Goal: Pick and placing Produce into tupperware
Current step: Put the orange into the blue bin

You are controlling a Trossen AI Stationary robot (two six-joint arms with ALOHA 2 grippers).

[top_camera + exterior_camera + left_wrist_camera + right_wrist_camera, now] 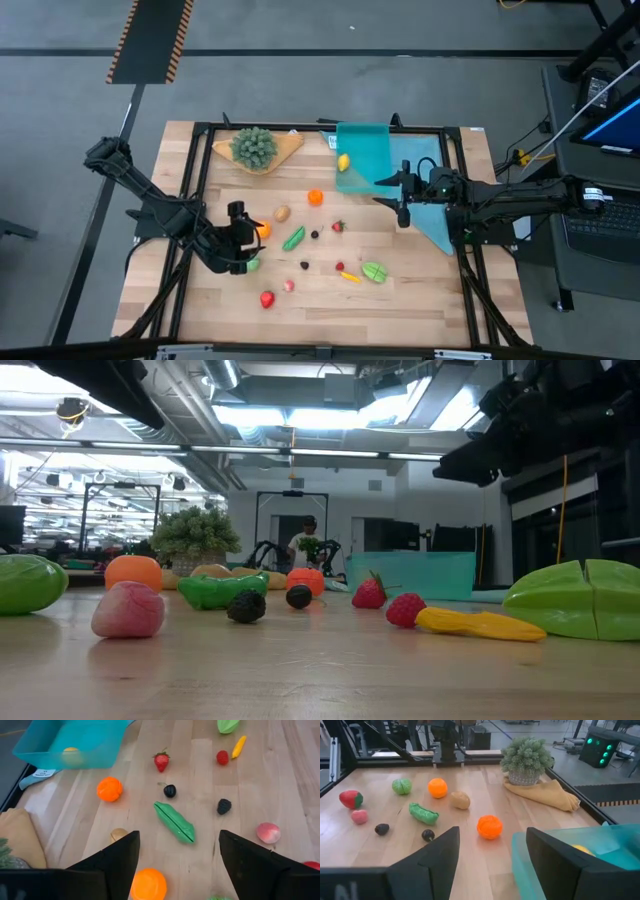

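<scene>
Produce lies scattered on the wooden table: a tangerine, a potato, a green pea pod, a strawberry, dark berries, a pink peach and a green cut fruit. The teal tupperware stands at the far edge with a yellow piece inside. My left gripper is open and high over the table's left half. An orange ball lies on the table below its fingers. My right gripper is open and hovers at the tupperware's near right corner.
A bushy green plant on a tan folded cloth sits at the far left, beside the tupperware. A light-blue cloth lies under my right arm. A dark metal frame rims the table. Bare wood runs along the near edge.
</scene>
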